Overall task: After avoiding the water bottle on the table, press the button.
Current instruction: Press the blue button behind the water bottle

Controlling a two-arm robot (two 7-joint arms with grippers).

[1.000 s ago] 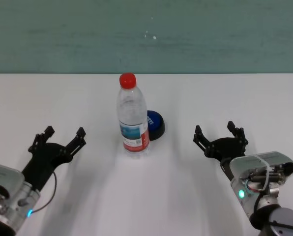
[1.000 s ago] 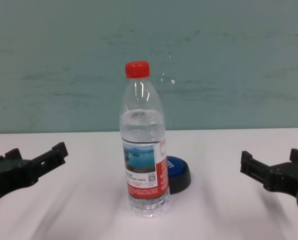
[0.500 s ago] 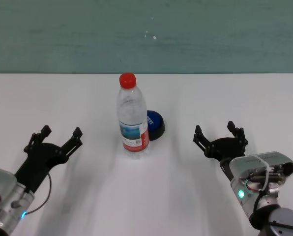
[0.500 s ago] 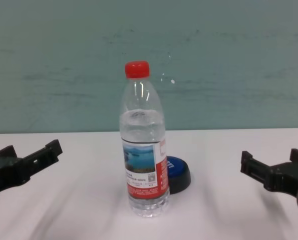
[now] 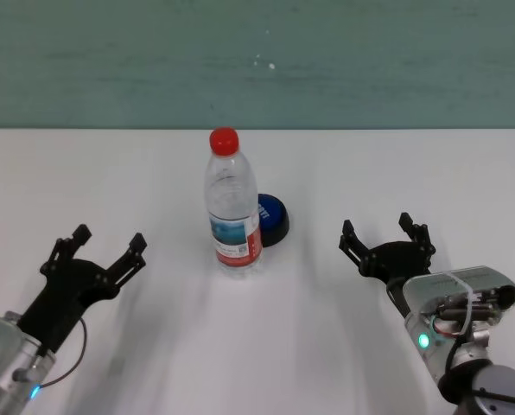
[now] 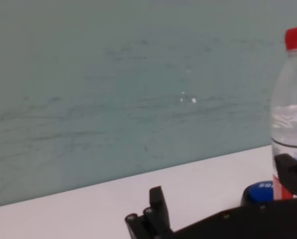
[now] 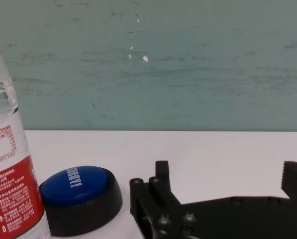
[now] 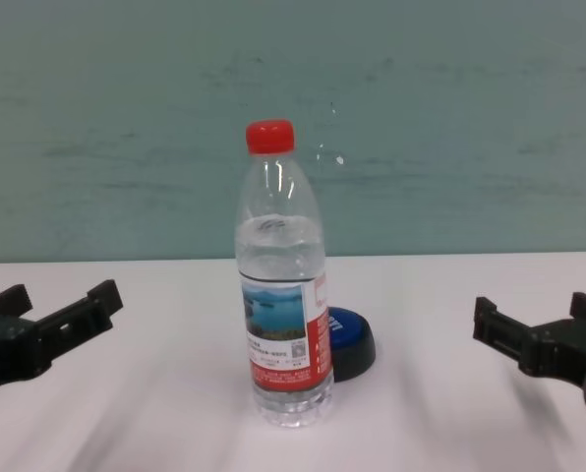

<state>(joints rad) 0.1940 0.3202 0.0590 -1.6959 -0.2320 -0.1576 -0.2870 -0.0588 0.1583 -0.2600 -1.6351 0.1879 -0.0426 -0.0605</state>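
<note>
- The button (image 5: 272, 220): a low blue dome on a wider black base, resting on the table (image 5: 327, 346) near its centre. From the head view it sits just behind and to the robot's right of the bottle; in the chest view its left part is hidden by the bottle. Nothing touches it.
- The water bottle (image 5: 232, 204): upright, red cap on, standing just in front of the button and seemingly touching or nearly touching its base. It blocks a straight approach from the robot's front and left.
- The right gripper (image 5: 387, 239): low over the table, to the right of the button and well apart from it, fingers spread and holding nothing. Its wrist view shows the button unobstructed, with the bottle to the button's left.
- The left gripper (image 5: 98, 249): low over the table on the left, well apart from the bottle, fingers spread and empty. Its wrist view shows the button largely behind the bottle.
- Step in hand (judgement): the approach has not begun; neither arm is near the button.
- Next move (judgement): the right arm has the clearer path. It should travel inward from the right, stay behind the bottle's line, then descend onto the blue dome. The risk is a finger brushing the bottle and tipping it.
</note>
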